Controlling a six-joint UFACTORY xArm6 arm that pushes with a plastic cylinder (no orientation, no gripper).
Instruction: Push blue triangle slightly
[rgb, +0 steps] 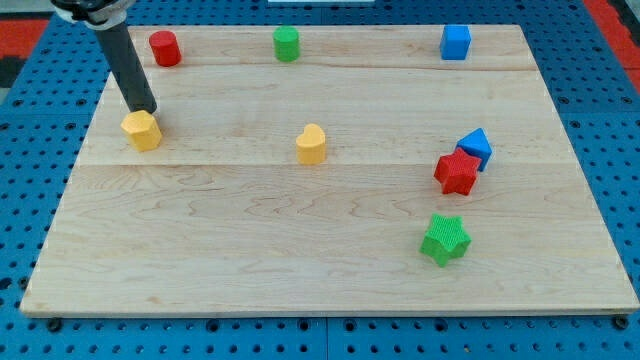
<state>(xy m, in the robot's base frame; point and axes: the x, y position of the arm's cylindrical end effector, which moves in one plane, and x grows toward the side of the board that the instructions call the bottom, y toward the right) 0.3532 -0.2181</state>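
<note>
My tip (147, 109) touches the yellow block (142, 130), far from the small blue triangle block (476, 146) (it leans on the red star block (457, 171)). No push yet; next, cross the table (300, 260) rightward.

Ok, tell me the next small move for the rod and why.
Probably travel toward the view's right. My tip sits at the yellow block near the left edge, while the blue triangle lies far right, touching the red star. Pass above the yellow heart and approach the triangle from its free upper side.
</note>
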